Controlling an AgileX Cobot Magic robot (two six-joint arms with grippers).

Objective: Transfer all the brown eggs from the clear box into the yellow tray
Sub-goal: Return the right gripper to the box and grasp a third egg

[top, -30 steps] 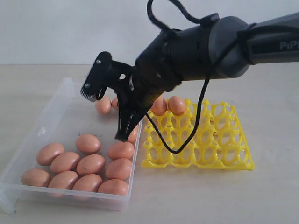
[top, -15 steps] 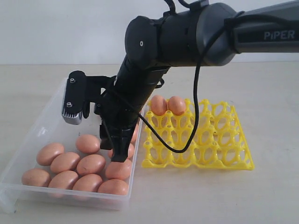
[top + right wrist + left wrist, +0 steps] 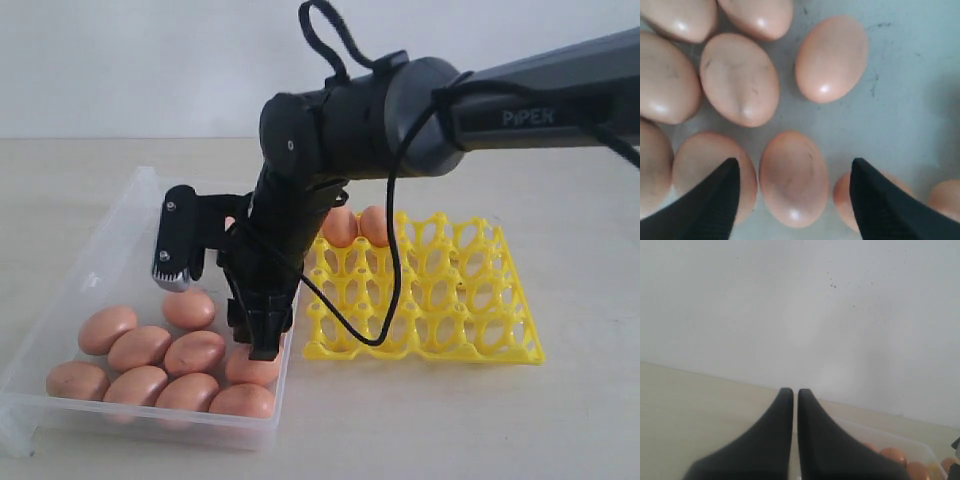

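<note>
Brown eggs (image 3: 195, 352) crowd the clear box (image 3: 88, 268); two sit in the yellow tray (image 3: 480, 300).

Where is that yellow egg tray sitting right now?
In the exterior view the yellow tray lies on the table just right of the clear box, with two brown eggs in cups at its far left corner.

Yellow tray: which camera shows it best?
The exterior view: nearly the whole yellow tray shows, holding two eggs. The right wrist view shows only loose eggs in the clear box; the left wrist view shows no tray clearly.
</note>
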